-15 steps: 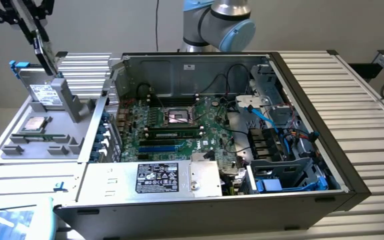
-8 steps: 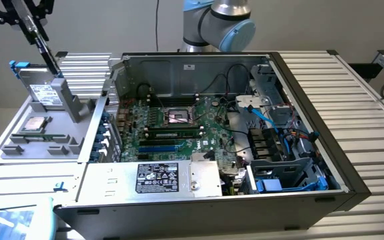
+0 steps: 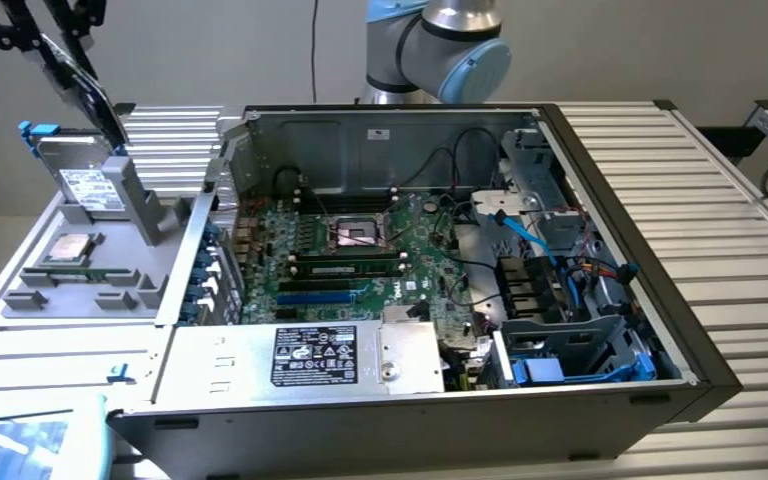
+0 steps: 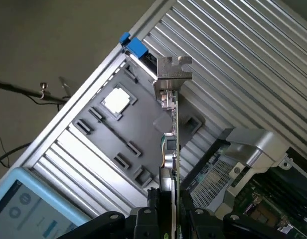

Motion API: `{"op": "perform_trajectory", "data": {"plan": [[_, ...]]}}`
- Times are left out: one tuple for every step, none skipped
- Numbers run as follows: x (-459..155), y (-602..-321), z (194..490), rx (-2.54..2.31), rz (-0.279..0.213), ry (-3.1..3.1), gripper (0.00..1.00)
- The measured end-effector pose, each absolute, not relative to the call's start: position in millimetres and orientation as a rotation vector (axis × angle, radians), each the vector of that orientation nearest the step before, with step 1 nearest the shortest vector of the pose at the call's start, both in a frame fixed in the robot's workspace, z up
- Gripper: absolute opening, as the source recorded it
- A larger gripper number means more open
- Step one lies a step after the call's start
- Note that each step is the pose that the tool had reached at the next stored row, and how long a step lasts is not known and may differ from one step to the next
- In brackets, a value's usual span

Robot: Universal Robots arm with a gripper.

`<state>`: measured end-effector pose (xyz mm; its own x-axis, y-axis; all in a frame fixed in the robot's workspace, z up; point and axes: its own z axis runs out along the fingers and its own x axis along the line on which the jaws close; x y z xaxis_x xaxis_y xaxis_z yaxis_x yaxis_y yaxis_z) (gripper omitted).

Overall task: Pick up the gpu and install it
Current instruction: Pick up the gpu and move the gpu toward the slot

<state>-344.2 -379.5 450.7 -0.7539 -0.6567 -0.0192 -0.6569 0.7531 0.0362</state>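
Observation:
My gripper point(image 4: 169, 211) is shut on the gpu point(image 4: 175, 124), which I hold edge-on, well above the grey parts tray point(image 4: 101, 132). The card's silver end bracket point(image 4: 172, 69) points away from my fingers, and its thin green board edge runs back between them. In the exterior view the gripper point(image 3: 48, 30) hangs at the top left with the dark card point(image 3: 80, 85) slanting down from it, over the tray point(image 3: 84, 285) and apart from the open computer case point(image 3: 598, 260). The green motherboard point(image 3: 344, 250) lies inside the case with a blue slot point(image 3: 317, 296) near its front.
A silver white-labelled hard drive point(image 3: 91, 188) stands upright in the tray just under the card. A processor chip point(image 3: 71, 247) lies flat on the tray. A labelled metal box point(image 3: 315, 357) sits at the case's front. A tablet point(image 3: 17, 440) lies at the exterior view's lower left.

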Motion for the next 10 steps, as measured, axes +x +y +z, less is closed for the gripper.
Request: {"op": "perform_trajectory", "data": {"plan": [[-344.2, -379.5, 450.7, -1.127, 0.064, 2.927, 0.27], [-344.2, -379.5, 450.7, -1.154, 0.064, 2.916, 0.27], [-344.2, -379.5, 450.7, -1.18, 0.064, 2.906, 0.27], [-344.2, -379.5, 450.7, -1.207, 0.064, 2.896, 0.27], [-344.2, -379.5, 450.7, -1.234, 0.064, 2.885, 0.27], [-344.2, -379.5, 450.7, -1.26, 0.064, 2.874, 0.27], [-344.2, -379.5, 450.6, -1.286, 0.064, 2.863, 0.27], [-344.2, -379.5, 450.7, -1.312, 0.064, 2.851, 0.27], [-344.2, -379.5, 450.7, -1.338, 0.064, 2.84, 0.27], [-344.2, -379.5, 450.7, -1.364, 0.064, 2.828, 0.27]]}}
